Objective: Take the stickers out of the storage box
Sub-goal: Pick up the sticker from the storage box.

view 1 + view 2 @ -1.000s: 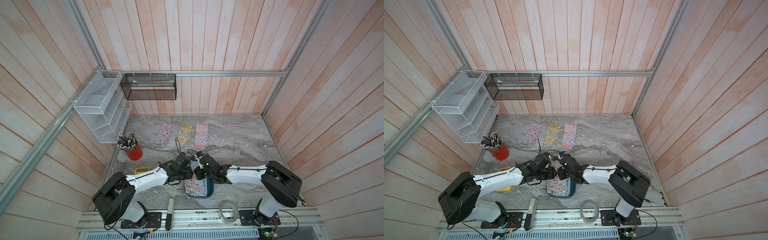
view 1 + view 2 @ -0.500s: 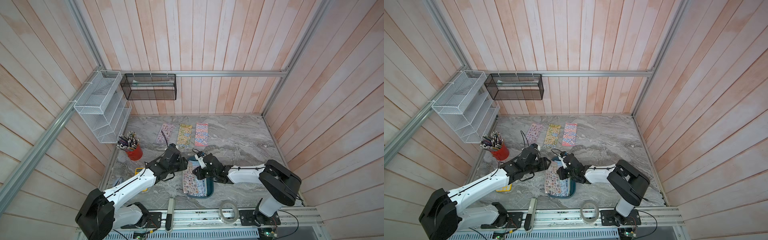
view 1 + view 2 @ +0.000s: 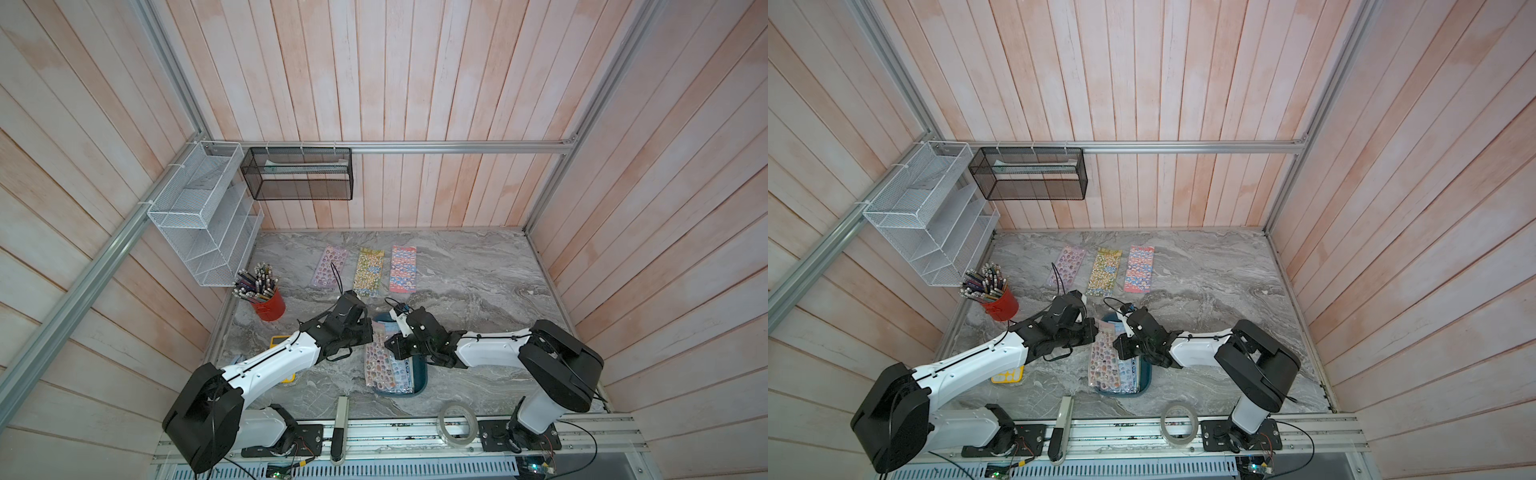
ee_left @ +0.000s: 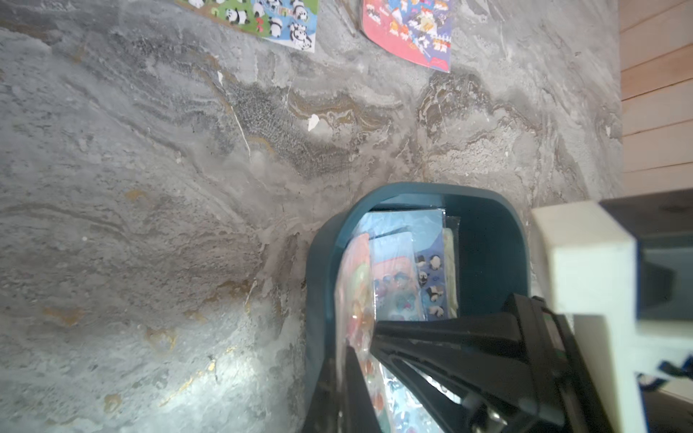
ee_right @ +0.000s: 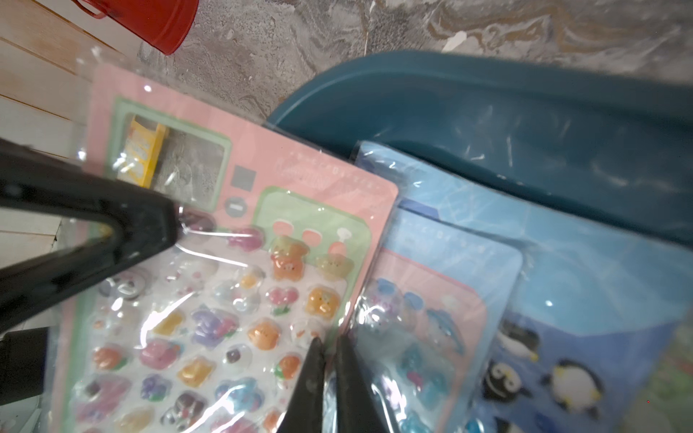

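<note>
Near the tabletop's front edge the storage box [image 3: 419, 376] holds a stack of stickers [image 4: 397, 270], whose top pink sheet [image 5: 232, 307] is pinched on opposite sides by the left gripper [image 4: 365, 348] and right gripper [image 5: 330, 343], so unequal pulls might rip its sleeve before it joins three sheets [image 3: 368, 272] lying toward the far edge.

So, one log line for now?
pink sticker sheet: partly out of storage box | left end effector: shut on it | right end effector: shut on it
</note>
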`<action>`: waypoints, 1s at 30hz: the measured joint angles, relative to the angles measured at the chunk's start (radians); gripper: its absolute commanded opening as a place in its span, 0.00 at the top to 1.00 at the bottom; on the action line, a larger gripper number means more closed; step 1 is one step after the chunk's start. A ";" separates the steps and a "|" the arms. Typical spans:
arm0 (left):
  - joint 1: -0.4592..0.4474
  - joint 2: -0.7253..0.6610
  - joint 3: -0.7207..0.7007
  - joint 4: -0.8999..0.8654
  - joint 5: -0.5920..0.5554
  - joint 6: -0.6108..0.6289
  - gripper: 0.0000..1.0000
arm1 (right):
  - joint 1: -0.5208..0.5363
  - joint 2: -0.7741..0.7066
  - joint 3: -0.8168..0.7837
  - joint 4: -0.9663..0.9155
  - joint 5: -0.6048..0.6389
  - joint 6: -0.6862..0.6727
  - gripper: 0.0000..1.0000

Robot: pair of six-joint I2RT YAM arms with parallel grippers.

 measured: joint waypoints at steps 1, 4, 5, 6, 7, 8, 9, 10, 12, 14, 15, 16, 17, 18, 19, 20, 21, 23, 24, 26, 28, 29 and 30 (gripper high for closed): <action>0.000 -0.005 0.006 -0.001 0.000 0.002 1.00 | 0.000 -0.005 -0.004 -0.002 0.001 0.000 0.90; 0.002 -0.027 0.029 -0.006 -0.001 0.010 1.00 | 0.000 -0.025 -0.019 -0.009 0.011 0.004 0.90; 0.004 -0.036 0.035 -0.005 0.000 0.012 1.00 | 0.000 -0.037 -0.027 -0.013 0.016 0.007 0.90; 0.009 -0.050 0.042 -0.002 0.003 0.015 1.00 | 0.000 -0.050 -0.033 -0.020 0.022 0.008 0.90; 0.016 -0.061 0.045 0.003 0.010 0.016 1.00 | 0.000 -0.066 -0.040 -0.031 0.031 0.008 0.90; 0.028 -0.077 0.048 0.010 0.019 0.016 1.00 | 0.000 -0.086 -0.043 -0.044 0.040 0.008 0.89; 0.039 -0.090 0.049 0.015 0.031 0.016 1.00 | 0.000 -0.107 -0.043 -0.060 0.051 0.007 0.89; 0.062 -0.112 0.053 0.024 0.048 0.016 1.00 | 0.000 -0.145 -0.043 -0.079 0.065 0.004 0.89; 0.092 -0.136 0.069 0.031 0.071 0.021 1.00 | 0.000 -0.219 -0.040 -0.112 0.094 -0.005 0.88; 0.117 -0.152 0.105 0.039 0.087 0.037 1.00 | 0.000 -0.294 -0.023 -0.149 0.120 -0.019 0.87; 0.123 -0.157 0.120 0.047 0.092 0.044 1.00 | 0.000 -0.327 -0.011 -0.170 0.137 -0.028 0.86; 0.127 -0.162 0.142 0.060 0.097 0.056 1.00 | -0.001 -0.363 0.008 -0.194 0.153 -0.040 0.84; 0.130 -0.166 0.161 0.072 0.103 0.067 1.00 | -0.003 -0.395 0.032 -0.222 0.171 -0.054 0.82; 0.131 -0.168 0.177 0.086 0.109 0.075 1.00 | -0.006 -0.420 0.050 -0.241 0.181 -0.064 0.81; 0.131 -0.170 0.194 0.105 0.116 0.085 1.00 | -0.013 -0.444 0.074 -0.263 0.189 -0.080 0.78; 0.131 -0.170 0.206 0.129 0.123 0.094 1.00 | -0.023 -0.463 0.097 -0.283 0.192 -0.095 0.77; 0.131 -0.170 0.215 0.150 0.132 0.100 1.00 | -0.039 -0.478 0.118 -0.302 0.190 -0.109 0.74; 0.132 -0.168 0.223 0.200 0.154 0.106 1.00 | -0.085 -0.505 0.156 -0.332 0.171 -0.137 0.65; 0.132 -0.165 0.224 0.221 0.166 0.106 1.00 | -0.110 -0.514 0.167 -0.338 0.154 -0.148 0.57; 0.133 -0.146 0.229 0.274 0.198 0.106 1.00 | -0.175 -0.532 0.190 -0.356 0.092 -0.167 0.51; 0.133 -0.119 0.234 0.315 0.231 0.105 1.00 | -0.230 -0.544 0.204 -0.364 0.019 -0.185 0.44; 0.133 -0.097 0.240 0.335 0.253 0.102 1.00 | -0.257 -0.553 0.209 -0.363 -0.025 -0.194 0.41; 0.133 -0.080 0.246 0.348 0.267 0.101 1.00 | -0.274 -0.562 0.211 -0.362 -0.054 -0.196 0.39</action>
